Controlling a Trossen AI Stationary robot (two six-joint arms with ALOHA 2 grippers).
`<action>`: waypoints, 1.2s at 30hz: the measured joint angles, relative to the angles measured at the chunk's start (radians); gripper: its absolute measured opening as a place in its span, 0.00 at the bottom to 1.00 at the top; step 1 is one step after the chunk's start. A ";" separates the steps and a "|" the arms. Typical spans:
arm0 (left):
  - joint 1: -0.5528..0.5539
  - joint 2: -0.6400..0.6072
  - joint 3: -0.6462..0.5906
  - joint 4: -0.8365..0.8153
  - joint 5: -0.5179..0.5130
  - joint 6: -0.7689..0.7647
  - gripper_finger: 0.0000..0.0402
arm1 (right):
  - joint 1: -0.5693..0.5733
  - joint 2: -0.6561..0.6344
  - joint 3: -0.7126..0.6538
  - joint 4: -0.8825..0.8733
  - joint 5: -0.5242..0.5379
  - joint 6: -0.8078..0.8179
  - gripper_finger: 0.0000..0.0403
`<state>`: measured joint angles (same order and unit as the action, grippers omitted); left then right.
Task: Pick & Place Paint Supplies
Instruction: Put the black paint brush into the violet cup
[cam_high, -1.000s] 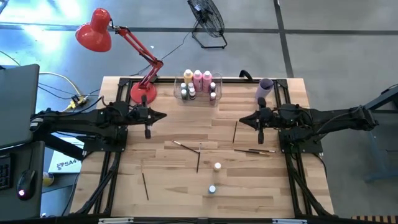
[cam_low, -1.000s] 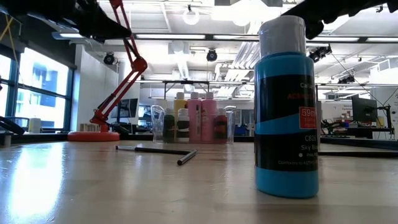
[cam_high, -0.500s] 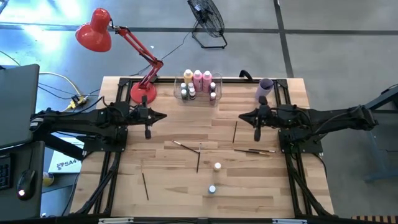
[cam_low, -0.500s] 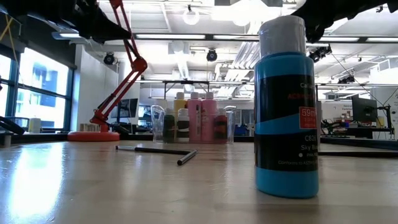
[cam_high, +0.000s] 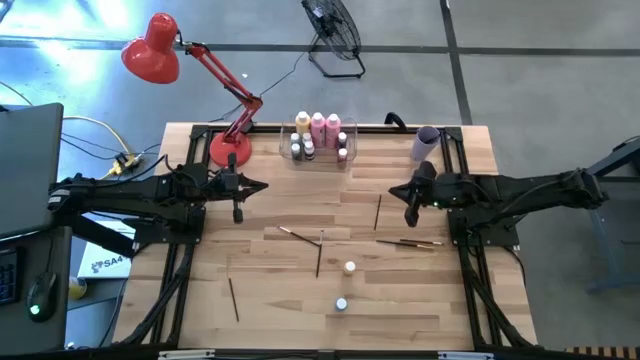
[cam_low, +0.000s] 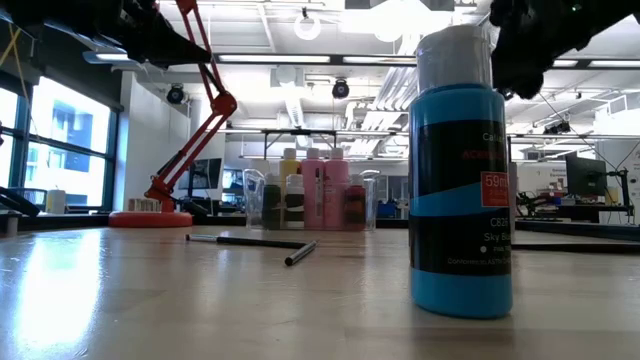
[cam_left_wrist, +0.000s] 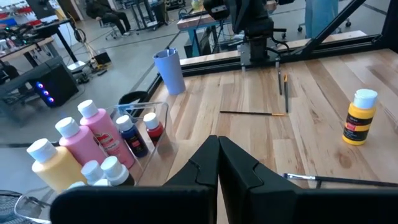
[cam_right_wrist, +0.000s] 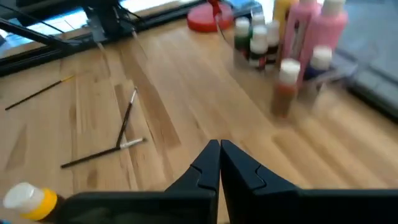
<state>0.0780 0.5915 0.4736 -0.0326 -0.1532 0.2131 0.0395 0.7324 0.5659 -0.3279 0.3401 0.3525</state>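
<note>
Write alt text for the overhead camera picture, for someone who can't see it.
Two dark robot arms reach in over a wooden table, left hand and right hand both shut and empty. Paintbrushes and two small bottles lie scattered; a clear bin holds more.

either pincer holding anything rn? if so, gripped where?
Nothing is held. Left pincer and right pincer are both shut on empty air above the table; the brushes and small bottles lie loose on the wood.
</note>
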 joint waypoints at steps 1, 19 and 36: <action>0.000 0.000 0.000 0.000 0.000 0.000 0.01 | 0.000 0.002 0.003 -0.025 -0.003 0.026 0.01; 0.000 0.000 0.001 0.010 0.002 -0.008 0.01 | 0.003 0.365 0.208 -0.701 -0.360 0.336 0.01; 0.000 0.000 0.001 0.007 0.005 -0.010 0.01 | 0.253 0.580 0.208 -0.793 -0.402 0.541 0.01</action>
<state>0.0780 0.5915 0.4744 -0.0254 -0.1482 0.2035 0.2928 1.3124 0.7738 -1.1206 -0.0616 0.8940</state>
